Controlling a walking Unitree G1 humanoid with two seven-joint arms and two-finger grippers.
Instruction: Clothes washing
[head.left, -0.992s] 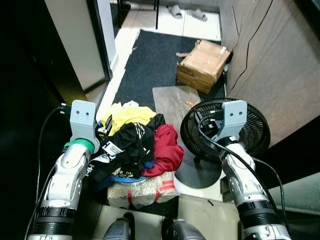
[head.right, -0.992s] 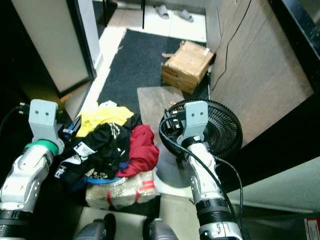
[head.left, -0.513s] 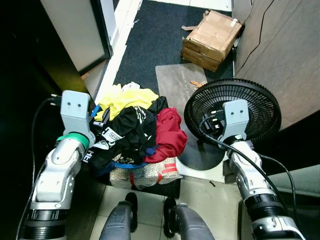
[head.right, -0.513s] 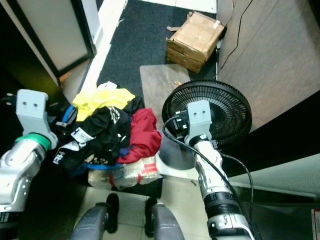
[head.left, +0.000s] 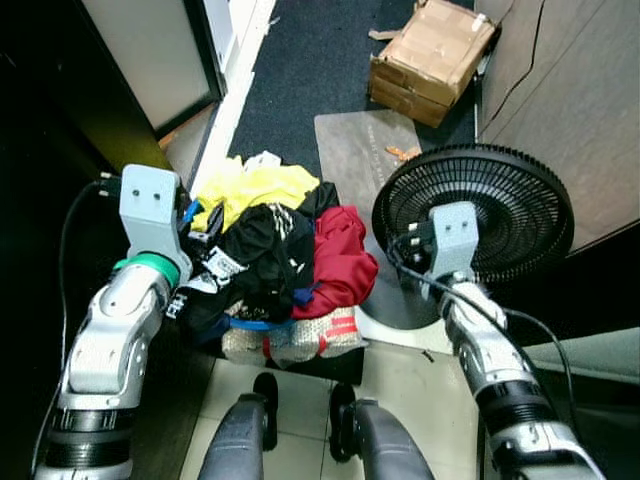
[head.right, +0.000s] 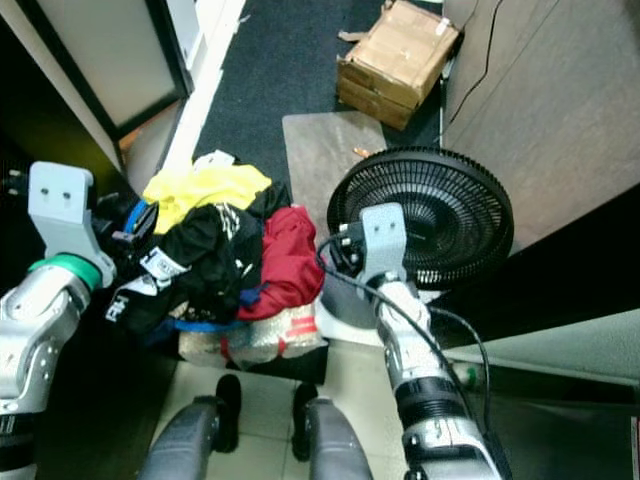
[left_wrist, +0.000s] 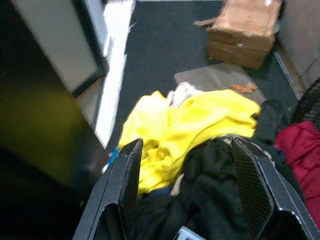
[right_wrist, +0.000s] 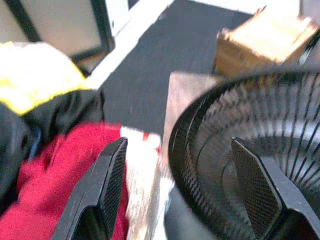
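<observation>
Item: heap of clothes (head.left: 270, 265), piled on a woven bag (head.left: 290, 340) with red stripes, on the floor directly before the robot's feet. The heap is made up of a yellow garment (left_wrist: 190, 120), black garments (head.left: 255, 255) with white labels, and a red garment (head.left: 340, 262).

Left gripper (left_wrist: 187, 187): fingers are spread wide and nothing is held; the black garments lie between and just beyond the fingertips, the yellow garment further ahead of them.

Right gripper (right_wrist: 185, 187): fingers are likewise spread wide and empty; the red garment lies ahead to one side, the black floor fan (head.left: 475, 210) ahead to the other. A cardboard box (head.left: 435, 45) is seen well beyond both grippers, on the dark mat (head.left: 300, 90).

Handling, as judged: the garments are taken to be light, soft and limp, apt to drape, tangle and drag neighbours along. A raised fold or bunched ridge near the top of the heap is judged the best hold; a flat patch is likely to slip from the fingers.

Difference from a second ago: the view is shifted, so the camera is judged to have moved. The heap appears undisturbed. Both arms are held in much the same raised pose, with the left gripper the nearer to the heap.
</observation>
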